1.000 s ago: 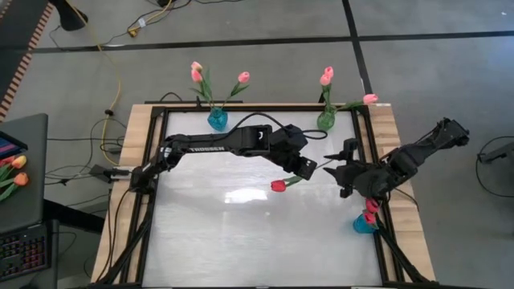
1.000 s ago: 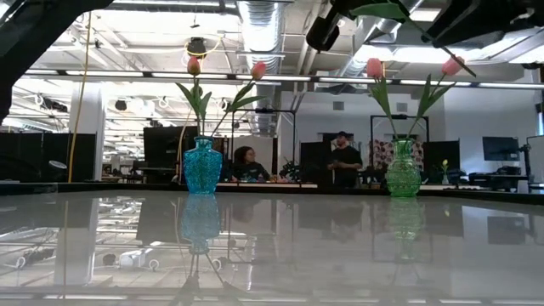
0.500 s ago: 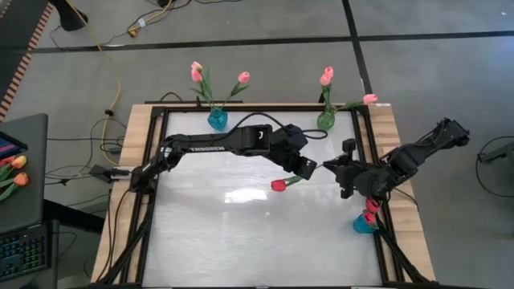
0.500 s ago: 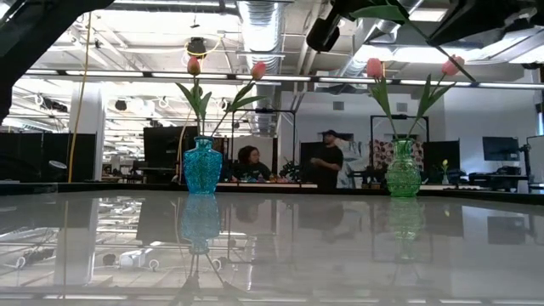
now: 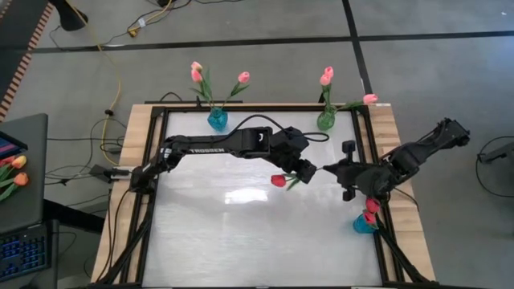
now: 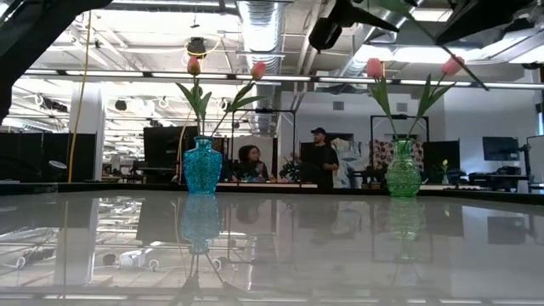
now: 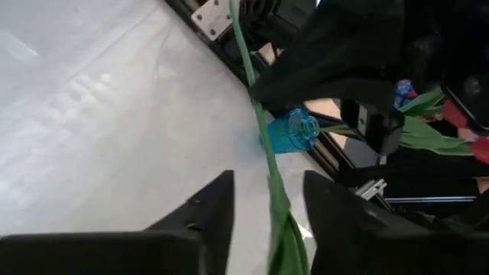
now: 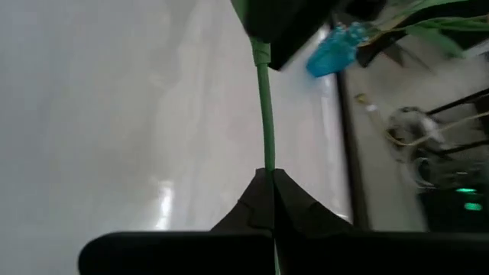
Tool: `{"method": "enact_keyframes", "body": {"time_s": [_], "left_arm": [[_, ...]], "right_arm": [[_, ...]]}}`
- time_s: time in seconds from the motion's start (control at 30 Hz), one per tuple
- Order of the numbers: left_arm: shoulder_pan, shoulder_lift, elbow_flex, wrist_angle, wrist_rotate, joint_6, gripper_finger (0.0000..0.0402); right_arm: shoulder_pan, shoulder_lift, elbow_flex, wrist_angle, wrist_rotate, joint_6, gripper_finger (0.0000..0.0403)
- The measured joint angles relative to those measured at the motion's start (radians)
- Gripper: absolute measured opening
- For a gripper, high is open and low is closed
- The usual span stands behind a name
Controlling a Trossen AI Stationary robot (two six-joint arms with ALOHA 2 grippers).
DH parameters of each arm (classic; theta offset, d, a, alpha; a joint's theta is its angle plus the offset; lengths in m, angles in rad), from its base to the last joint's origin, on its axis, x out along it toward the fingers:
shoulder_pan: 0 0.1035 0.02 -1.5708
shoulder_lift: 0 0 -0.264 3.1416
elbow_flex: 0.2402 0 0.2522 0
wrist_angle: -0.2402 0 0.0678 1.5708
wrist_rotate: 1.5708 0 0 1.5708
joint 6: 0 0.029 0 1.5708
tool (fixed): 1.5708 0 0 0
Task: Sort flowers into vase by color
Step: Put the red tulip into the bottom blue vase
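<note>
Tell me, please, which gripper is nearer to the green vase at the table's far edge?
The right gripper is slightly nearer, just in front of the green vase. It is pinching the red tulip's stem, and the left gripper sits beside it.

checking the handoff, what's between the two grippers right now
In the high view, only the green stem of the red tulip spans from the left gripper to the right gripper, which is shut on it; the left's fingers stand apart.
</note>
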State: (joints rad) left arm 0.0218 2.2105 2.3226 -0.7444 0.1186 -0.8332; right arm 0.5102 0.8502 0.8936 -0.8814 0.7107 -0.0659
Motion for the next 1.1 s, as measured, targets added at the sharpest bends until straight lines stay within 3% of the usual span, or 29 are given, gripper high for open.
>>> {"method": "enact_keyframes", "body": {"time_s": [0.2,0.37,0.57,0.83,0.97,1.1], "left_arm": [[0.039,0.0,0.0,0.063,0.069,0.01,0.0208],[0.068,-0.005,0.0,0.238,0.141,0.026,0.0231],[0.083,-0.056,0.0,0.406,0.037,0.115,0.0233],[0.063,-0.171,0.002,0.398,-0.185,0.286,0.0233],[0.042,-0.193,0.002,0.386,-0.223,0.318,0.0233],[0.025,-0.193,0.002,0.326,-0.234,0.319,0.0233]], "right_arm": [[0.0,-0.067,0.0,-0.007,-0.115,0.062,0.0016],[-0.002,-0.148,0.0,-0.035,-0.132,0.101,0.0016],[-0.002,-0.268,0.007,-0.056,-0.136,0.165,0.0016],[0.0,-0.486,0.065,-0.044,-0.137,0.226,0.0016],[0.0,-0.592,0.069,0.02,-0.222,0.217,0.0016],[0.0,-0.692,0.068,0.081,-0.385,0.228,0.0016]]}}
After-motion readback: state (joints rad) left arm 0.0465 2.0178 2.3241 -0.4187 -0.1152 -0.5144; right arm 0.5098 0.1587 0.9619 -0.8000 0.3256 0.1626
